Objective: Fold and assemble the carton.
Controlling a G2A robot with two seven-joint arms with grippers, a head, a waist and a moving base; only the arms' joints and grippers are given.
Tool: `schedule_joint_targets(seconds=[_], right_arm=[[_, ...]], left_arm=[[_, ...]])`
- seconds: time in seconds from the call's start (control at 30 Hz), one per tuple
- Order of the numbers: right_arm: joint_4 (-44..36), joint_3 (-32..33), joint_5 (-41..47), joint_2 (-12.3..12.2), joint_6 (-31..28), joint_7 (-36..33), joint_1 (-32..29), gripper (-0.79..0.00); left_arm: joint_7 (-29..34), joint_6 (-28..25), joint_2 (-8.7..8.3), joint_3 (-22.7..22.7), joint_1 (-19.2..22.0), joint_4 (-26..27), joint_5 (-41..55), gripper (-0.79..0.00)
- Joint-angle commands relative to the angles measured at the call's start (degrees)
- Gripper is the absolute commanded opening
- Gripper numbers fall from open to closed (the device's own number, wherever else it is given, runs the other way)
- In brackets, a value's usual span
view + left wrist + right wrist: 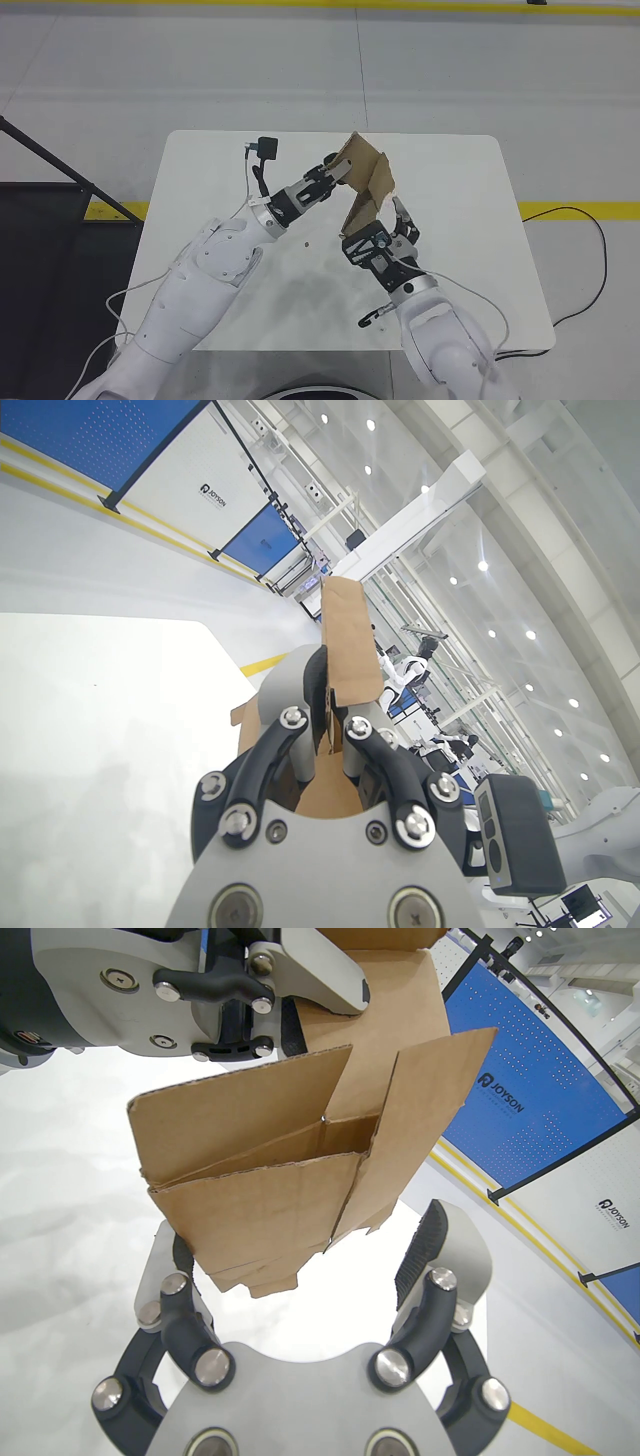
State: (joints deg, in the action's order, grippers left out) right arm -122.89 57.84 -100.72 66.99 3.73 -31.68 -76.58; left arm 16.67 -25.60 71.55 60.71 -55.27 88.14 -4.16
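A brown carton (366, 183), partly opened up with its flaps loose, hangs in the air above the middle of the white table (470, 190). My left gripper (338, 170) is shut on a flap at the carton's upper end; in the left wrist view the cardboard (350, 650) sticks up between the gripper's (330, 705) pads. My right gripper (396, 222) is open just under the carton's lower end. In the right wrist view the carton (300, 1138) fans out above my right gripper (305, 1248), its lower corner between the spread fingers, close to one pad (182, 1253).
A small black device (266, 147) with a cable is mounted on my left arm's wrist, above the table. A tiny dark speck (307, 241) marks the tabletop between the arms. The table's right half is bare white surface.
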Motion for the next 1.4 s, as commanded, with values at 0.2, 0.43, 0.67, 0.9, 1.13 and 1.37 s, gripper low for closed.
schedule_joint_targets(seconds=[0.2,0.43,0.67,0.9,1.13,1.37], right_arm=[[-0.9,2.3,-0.7,0.2,0.8,1.7,-2.2,0.0],[-1.7,3.8,-0.8,0.4,0.3,2.8,-3.8,0.0],[-1.9,4.5,-1.4,0.7,-1.4,3.6,-4.5,0.0],[-1.5,5.8,-1.8,0.8,-3.3,5.1,-5.0,0.0],[-1.5,7.3,-2.3,1.0,-3.6,5.9,-5.5,0.0],[-1.8,8.7,-2.2,1.2,-4.6,6.4,-6.2,0.0]], left_arm=[[1.5,-0.5,0.18,0.3,-0.2,-0.3,0.2,-0.785],[2.3,-0.8,0.22,1.2,-0.1,-0.8,-0.4,-0.785],[3.5,-0.9,0.16,2.3,-0.2,-0.9,-0.7,-0.785],[8.2,-1.2,-0.05,3.1,0.0,-0.9,1.1,-0.785],[13.8,-1.8,-0.28,3.4,0.3,-1.5,3.6,-0.785],[18.2,-2.5,-0.55,3.9,0.6,-1.5,5.4,-0.785]])
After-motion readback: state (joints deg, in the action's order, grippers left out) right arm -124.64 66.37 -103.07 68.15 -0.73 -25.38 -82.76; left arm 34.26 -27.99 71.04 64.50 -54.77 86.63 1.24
